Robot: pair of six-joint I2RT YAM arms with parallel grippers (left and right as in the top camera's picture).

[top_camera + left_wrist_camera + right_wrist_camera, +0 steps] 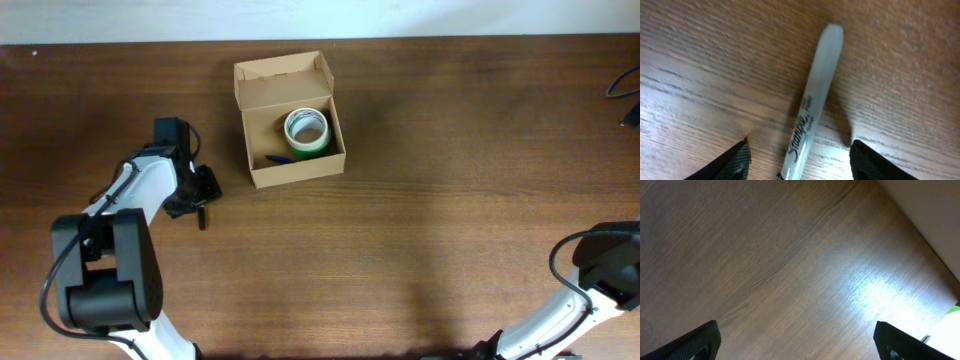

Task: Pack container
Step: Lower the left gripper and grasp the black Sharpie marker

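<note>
The container, a tan cardboard box with its lid flap standing open, sits at the back middle of the table. Inside it lie a green tape roll and a blue pen. Left of the box, a Sharpie marker lies flat on the wood. My left gripper is down over it. In the left wrist view the grey marker runs between the fingers of my left gripper, which is open with a gap on each side. My right gripper is open over bare wood.
The right arm is at the table's front right corner. A black cable hangs at the far right edge. The left arm's base takes up the front left.
</note>
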